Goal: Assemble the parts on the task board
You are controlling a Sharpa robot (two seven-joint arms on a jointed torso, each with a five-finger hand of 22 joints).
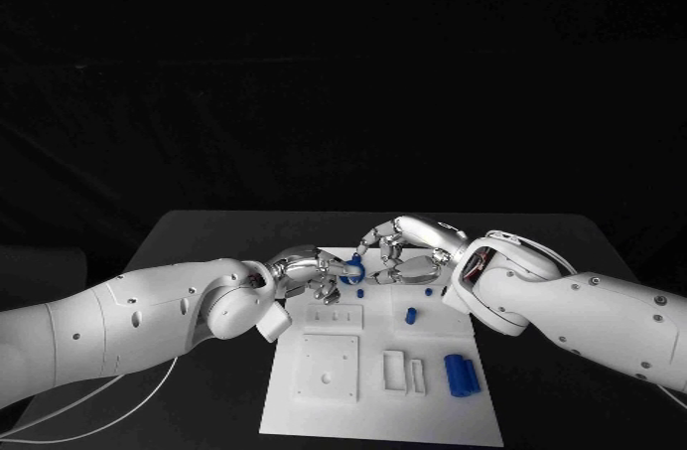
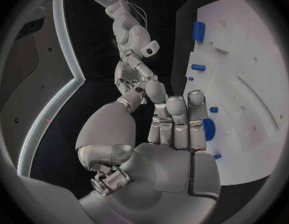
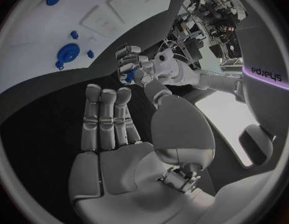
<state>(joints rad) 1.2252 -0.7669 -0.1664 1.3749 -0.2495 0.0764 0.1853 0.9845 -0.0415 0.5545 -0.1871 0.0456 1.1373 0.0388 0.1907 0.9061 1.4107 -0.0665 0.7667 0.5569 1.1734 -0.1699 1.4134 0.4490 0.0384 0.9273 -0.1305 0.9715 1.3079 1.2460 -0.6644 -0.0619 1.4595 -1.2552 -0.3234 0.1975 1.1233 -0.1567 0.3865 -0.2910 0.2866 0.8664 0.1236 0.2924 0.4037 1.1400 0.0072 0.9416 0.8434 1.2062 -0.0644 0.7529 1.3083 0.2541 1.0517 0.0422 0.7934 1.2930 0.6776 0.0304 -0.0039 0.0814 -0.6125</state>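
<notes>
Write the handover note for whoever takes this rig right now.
Left hand: over the far end of the task board, fingertips at a small blue part.
Right hand: fingertips meet the same part from the other side. The left hand holds it.
On the board: a blue block near the right edge, a small blue piece mid-board, a blue disc at the far end.
Done: not clear from the pictures.
Left: seat the part at the fingertips, then the others.

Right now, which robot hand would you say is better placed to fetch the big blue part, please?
Right. The big blue part lies on the board's right side, just beside the right arm; the left robot hand is at its far end.
</notes>
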